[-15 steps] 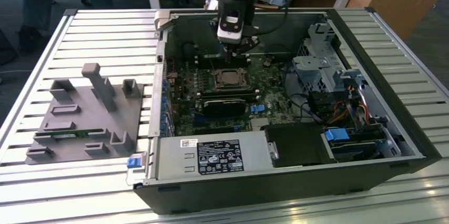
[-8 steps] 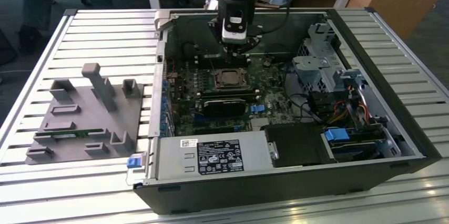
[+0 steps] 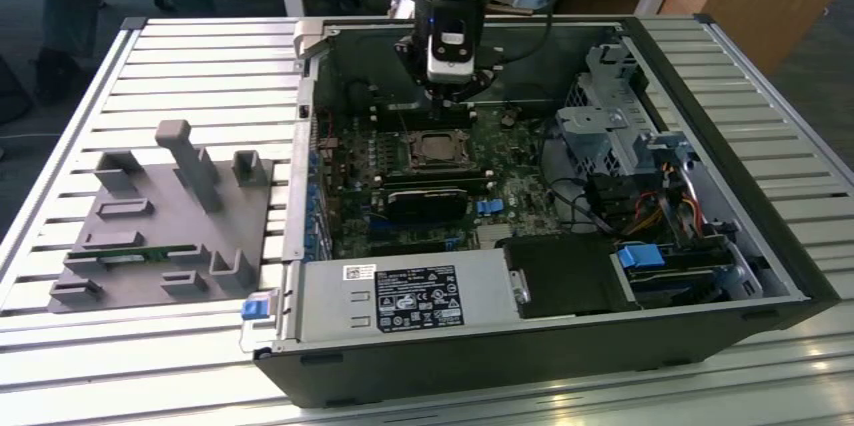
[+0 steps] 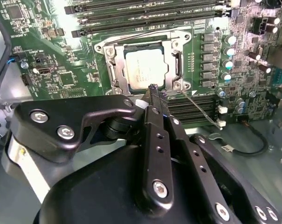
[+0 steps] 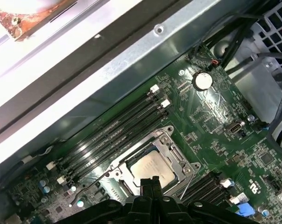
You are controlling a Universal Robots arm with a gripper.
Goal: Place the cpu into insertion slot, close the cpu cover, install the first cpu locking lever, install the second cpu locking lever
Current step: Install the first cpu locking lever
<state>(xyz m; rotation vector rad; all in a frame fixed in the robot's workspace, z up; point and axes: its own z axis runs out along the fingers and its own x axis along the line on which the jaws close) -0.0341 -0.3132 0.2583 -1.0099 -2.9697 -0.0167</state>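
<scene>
Cpu (image 4: 144, 67) sits in the insertion slot (image 4: 106, 50), and the cpu cover (image 4: 118, 70) looks to be lying flat around it. Jaws are pressed together, pinching nothing, their tip poised at the slot's corner beside a thin wire locking lever (image 4: 201, 108) that angles away over the motherboard (image 4: 61, 70). Best handling, I'd say: push the wire squarely, tuck it under its hook, and stay off the chip.

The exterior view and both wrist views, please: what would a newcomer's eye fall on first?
The open computer case sits on the slatted table, with the pincer poised inside it. In both wrist views the cpu lies silver-grey in the insertion slot, just beyond the pincer's tip. A grey fixture block stands at the exterior view's left.
</scene>
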